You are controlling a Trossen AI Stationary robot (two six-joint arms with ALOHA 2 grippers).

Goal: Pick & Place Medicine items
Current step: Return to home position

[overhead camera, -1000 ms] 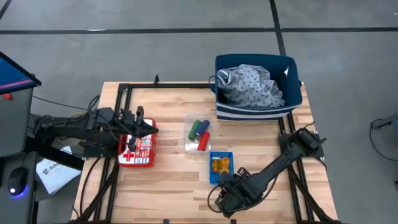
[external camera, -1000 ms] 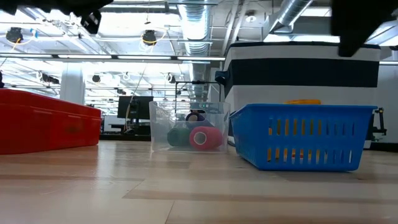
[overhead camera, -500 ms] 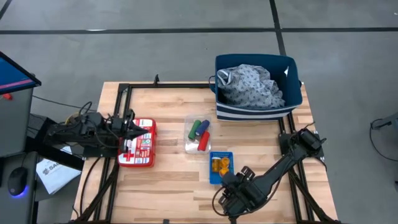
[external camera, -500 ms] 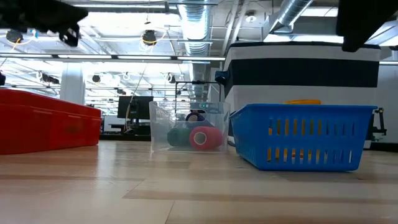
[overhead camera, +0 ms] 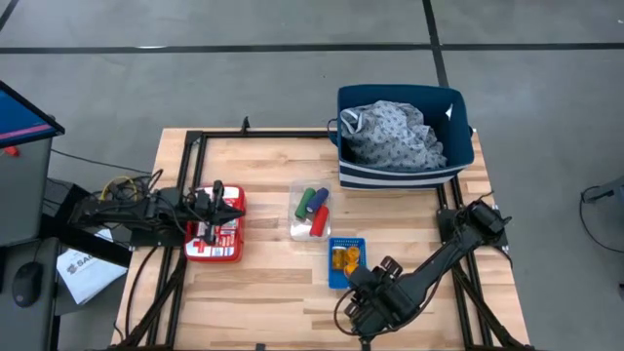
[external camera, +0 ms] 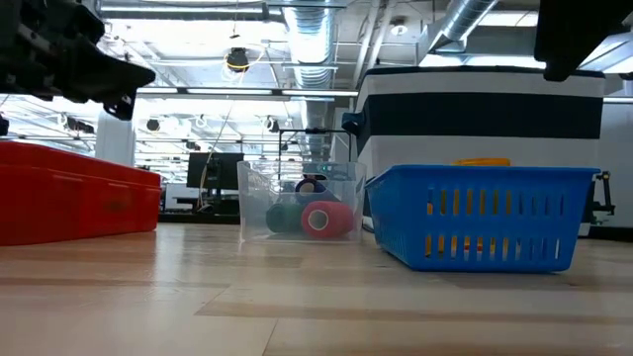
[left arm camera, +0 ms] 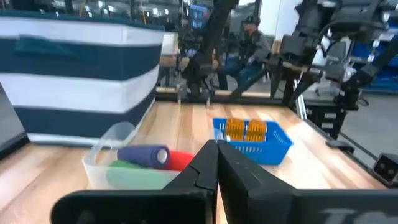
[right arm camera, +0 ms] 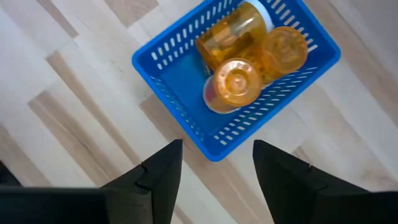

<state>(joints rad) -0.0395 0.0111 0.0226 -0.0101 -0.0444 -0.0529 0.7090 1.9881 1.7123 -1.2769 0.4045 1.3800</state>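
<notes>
Orange pill bottles (right arm camera: 233,81) in blue bin (right arm camera: 177,99)

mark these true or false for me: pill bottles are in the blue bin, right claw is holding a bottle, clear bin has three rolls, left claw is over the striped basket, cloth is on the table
1. The orange pill bottles lie in the small blue bin. True.
2. The right claw is holding a bottle. False: it is open and empty, beside the blue bin's near end.
3. The clear bin holds a green roll, a blue roll and a red roll. True.
4. The left claw is over the striped basket. False: it is shut and hovers over the first-aid case.
5. The patterned cloth lies on the bare table. False: it is inside the striped basket.
</notes>
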